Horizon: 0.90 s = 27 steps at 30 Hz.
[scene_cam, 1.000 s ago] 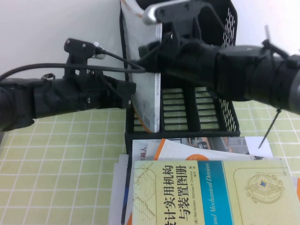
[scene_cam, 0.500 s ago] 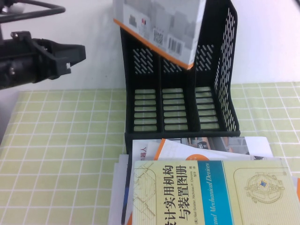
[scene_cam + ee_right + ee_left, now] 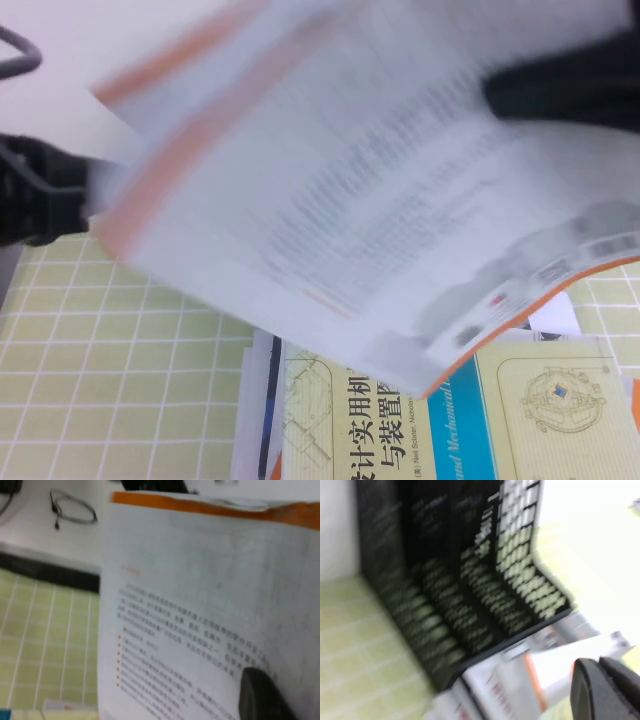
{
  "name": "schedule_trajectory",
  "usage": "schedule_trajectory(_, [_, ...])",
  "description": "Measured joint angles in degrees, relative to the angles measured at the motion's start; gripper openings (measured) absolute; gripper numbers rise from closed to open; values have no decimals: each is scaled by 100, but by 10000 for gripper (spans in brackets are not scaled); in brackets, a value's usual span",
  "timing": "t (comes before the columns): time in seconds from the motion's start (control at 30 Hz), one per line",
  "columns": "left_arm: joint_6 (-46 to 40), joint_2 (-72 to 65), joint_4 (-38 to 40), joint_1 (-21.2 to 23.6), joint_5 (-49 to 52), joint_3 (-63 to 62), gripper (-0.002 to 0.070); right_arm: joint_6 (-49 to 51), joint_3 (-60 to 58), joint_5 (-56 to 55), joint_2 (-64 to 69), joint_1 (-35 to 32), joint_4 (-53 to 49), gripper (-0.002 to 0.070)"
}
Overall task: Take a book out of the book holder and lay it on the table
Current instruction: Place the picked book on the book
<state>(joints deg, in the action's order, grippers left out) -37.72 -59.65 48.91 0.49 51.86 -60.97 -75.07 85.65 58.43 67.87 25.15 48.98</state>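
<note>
Since half a second back the big white-grey paperback with orange edges (image 3: 370,190) swung out over the green checked counter (image 3: 120,380), right pincer (image 3: 265,695) pinching it for laying flat; left pincer (image 3: 605,690) nearby, can't tell.

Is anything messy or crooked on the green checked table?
Yes. The books lying on the checked table are a crooked, fanned-out pile. Above them the right gripper holds the big white, orange-edged book tilted in the air. The left gripper waits near the black file rack.
</note>
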Motion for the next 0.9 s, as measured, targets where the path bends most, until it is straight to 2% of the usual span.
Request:
schedule_trajectory(0.13, [1114,444,-873,0,-49,124,-3,740,4,302,-237,0,-1373,117])
schedule_trajectory(0.33, [1481,1006,-1072,0,-69,615,-3,2214,4,119,-247,404,-3540,117])
schedule_trajectory(0.53, [1649,1132,-1093,0,-188,1094,-3,4375,-89,-67,-150,1815,-6355,117])
schedule_trajectory(0.7, [1686,1132,-1102,0,-219,1170,-3,6005,-709,-16,1,3172,-8449,117])
schedule_trajectory(0.77, [1686,1132,-1102,0,-222,1170,-3,6501,-1121,-2,74,3677,-9088,117])
schedule_trajectory(0.9, [1686,1132,-1126,-109,-233,1170,-3,7221,-1913,-99,189,4409,-9601,117])
